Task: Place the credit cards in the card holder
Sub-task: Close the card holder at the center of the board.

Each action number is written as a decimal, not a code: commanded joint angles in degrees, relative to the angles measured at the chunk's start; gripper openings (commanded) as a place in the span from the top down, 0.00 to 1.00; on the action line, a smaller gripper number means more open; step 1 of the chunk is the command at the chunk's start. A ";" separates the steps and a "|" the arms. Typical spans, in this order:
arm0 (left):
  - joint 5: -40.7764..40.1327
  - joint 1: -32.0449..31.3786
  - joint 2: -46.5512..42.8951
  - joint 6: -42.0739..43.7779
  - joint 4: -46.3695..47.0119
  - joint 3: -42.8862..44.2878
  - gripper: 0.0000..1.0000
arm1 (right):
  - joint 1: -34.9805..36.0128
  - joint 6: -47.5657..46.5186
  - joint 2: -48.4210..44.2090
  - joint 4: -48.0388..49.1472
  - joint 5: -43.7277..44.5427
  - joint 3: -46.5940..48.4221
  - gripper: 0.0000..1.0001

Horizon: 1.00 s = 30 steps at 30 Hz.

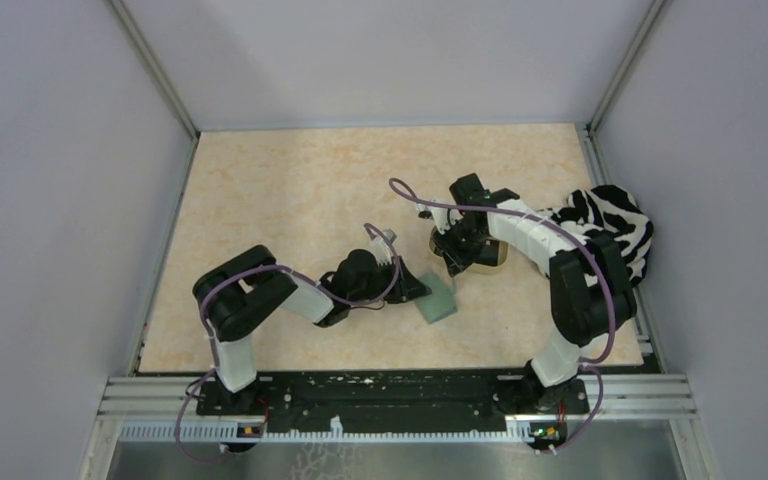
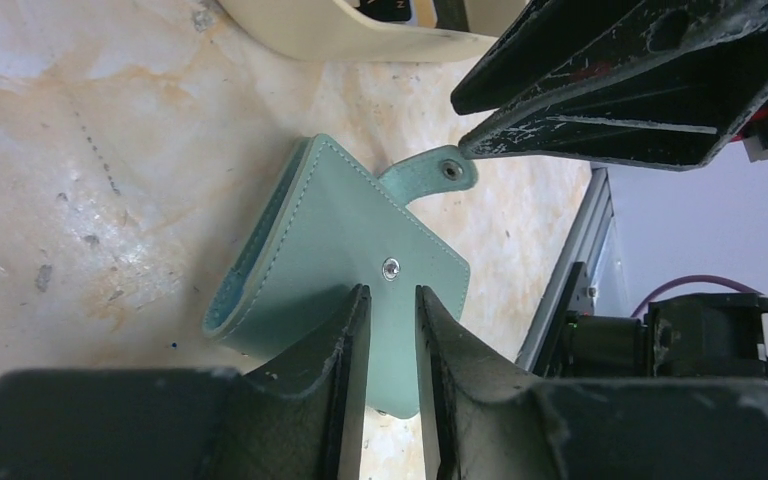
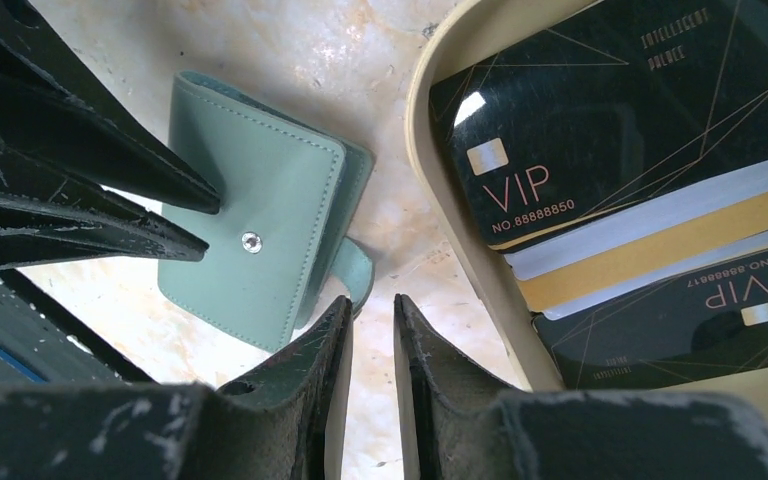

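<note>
Your left tool (image 2: 392, 292) hovers over the folded card holder (image 2: 340, 240) on the worktop (image 2: 80, 150), fingers slightly apart, nothing gripped; right tool (image 3: 372, 300) same, narrowly open; credit cards (image 3: 610, 120) sit in the tan tray (image 3: 475, 260) just beside it.

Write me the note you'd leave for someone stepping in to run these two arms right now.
Left gripper: fingers slightly apart, holding nothing, tips over the card holder.
Right gripper: fingers slightly apart, empty, poised between the card holder and the tray.
Card holder: on the table beside the tray, folded shut, snap tab undone.
Credit cards: black and gold, stacked in the tray.
Done: tab is unsnapped; no card lifted.
Left: open the holder, pick up each card, slide it in.
</note>
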 commanded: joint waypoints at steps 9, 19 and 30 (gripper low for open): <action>-0.99 0.33 1.76 2.61 -4.71 1.93 0.74 | 1.31 -0.72 3.03 -1.37 2.54 0.91 0.87; -0.67 0.27 1.15 2.78 -5.13 1.93 0.75 | 1.43 -0.86 1.65 -2.49 1.11 1.52 0.72; -0.69 0.31 0.53 3.49 -6.59 2.67 0.75 | 1.44 -1.18 1.78 -3.11 2.63 1.33 0.93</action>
